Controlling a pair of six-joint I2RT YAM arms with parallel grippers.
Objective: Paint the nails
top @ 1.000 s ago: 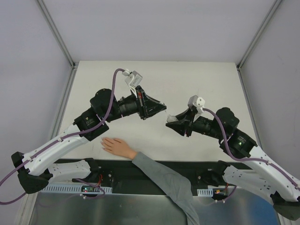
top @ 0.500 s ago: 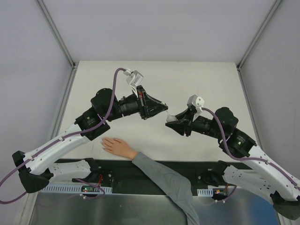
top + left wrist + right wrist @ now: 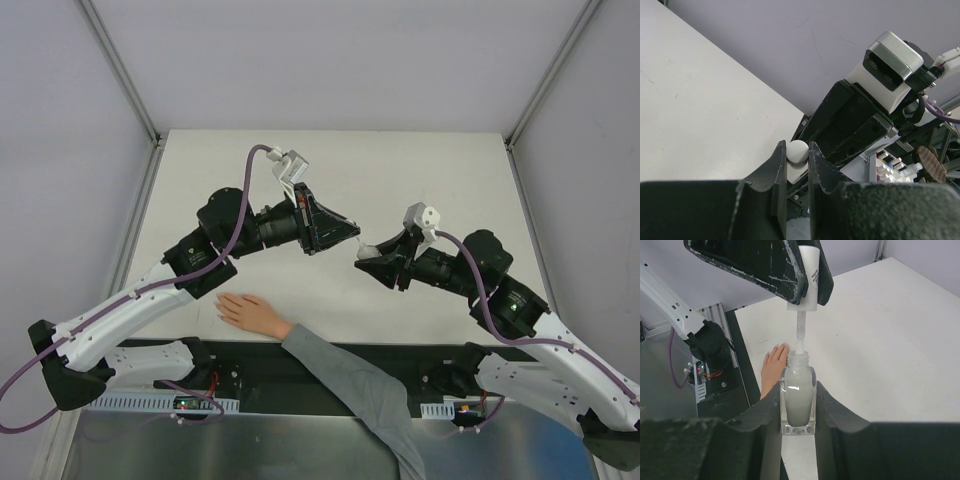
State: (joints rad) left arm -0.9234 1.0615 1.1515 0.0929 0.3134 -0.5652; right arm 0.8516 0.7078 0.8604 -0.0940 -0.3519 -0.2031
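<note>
A pale hand point(image 3: 250, 314) with a grey sleeve lies flat at the table's near edge; it also shows in the right wrist view point(image 3: 773, 366). Its nails are too small to make out. My right gripper point(image 3: 798, 410) is shut on a whitish nail polish bottle point(image 3: 798, 397) and holds it above the table. My left gripper point(image 3: 797, 156) is shut on the bottle's white cap point(image 3: 798, 151), lifted off the neck. The brush stem point(image 3: 800, 332) under the cap still reaches into the bottle's mouth. In the top view the two grippers meet at mid-table point(image 3: 362, 250).
The white table point(image 3: 400, 180) lies under the arms, with grey walls around it. A black strip with electronics point(image 3: 240, 375) runs along the near edge beside the sleeve point(image 3: 350, 385).
My left gripper has shifted slightly to the right, towards the bottle. The right gripper and the hand have hardly moved.
</note>
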